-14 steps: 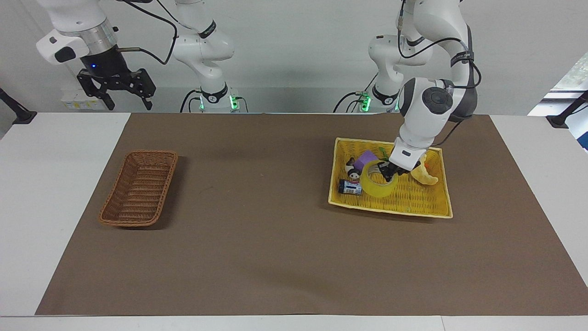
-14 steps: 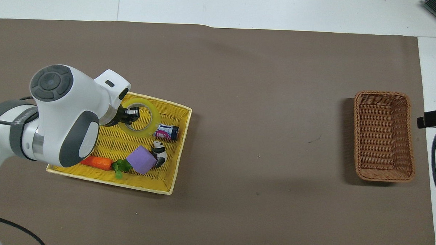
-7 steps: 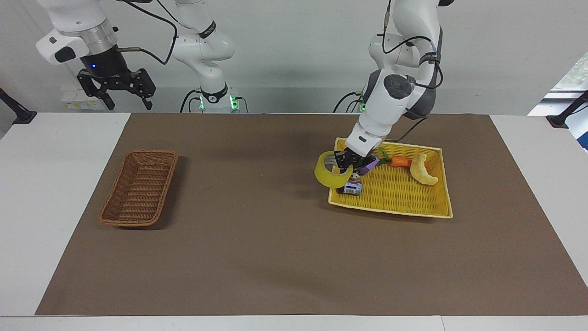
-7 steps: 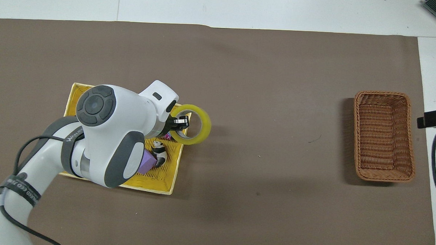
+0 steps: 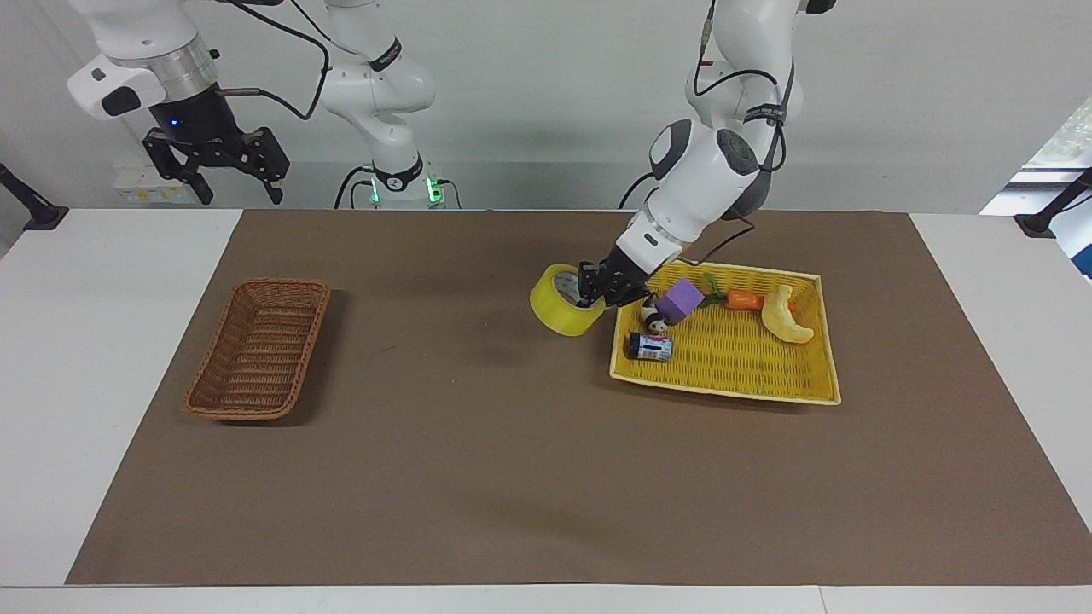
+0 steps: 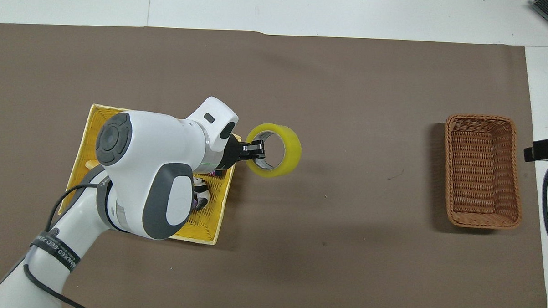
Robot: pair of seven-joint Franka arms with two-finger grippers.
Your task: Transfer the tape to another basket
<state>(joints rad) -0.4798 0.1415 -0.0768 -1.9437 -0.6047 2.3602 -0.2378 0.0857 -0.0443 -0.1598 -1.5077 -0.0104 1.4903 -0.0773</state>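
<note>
My left gripper [image 5: 591,294] [image 6: 254,149] is shut on the rim of the yellow tape [image 5: 561,314] [image 6: 276,150], holding the roll in the air over the brown mat just outside the yellow tray [image 5: 802,388]. The brown wicker basket [image 5: 258,350] [image 6: 483,170] lies empty at the right arm's end of the table. The right gripper [image 5: 217,162] hangs open high above the table edge near that basket, and the right arm waits.
The yellow tray [image 6: 207,229] holds a purple block [image 5: 682,299], a small panda figure [image 5: 654,320], a dark can [image 5: 651,346], a toy carrot [image 5: 742,299] and a pale crescent toy [image 5: 783,317]. A brown mat [image 5: 478,460] covers the table.
The left gripper has lifted the tape out of the yellow tray and carried it toward the right arm's end, past the tray's edge. The right arm has not moved.
</note>
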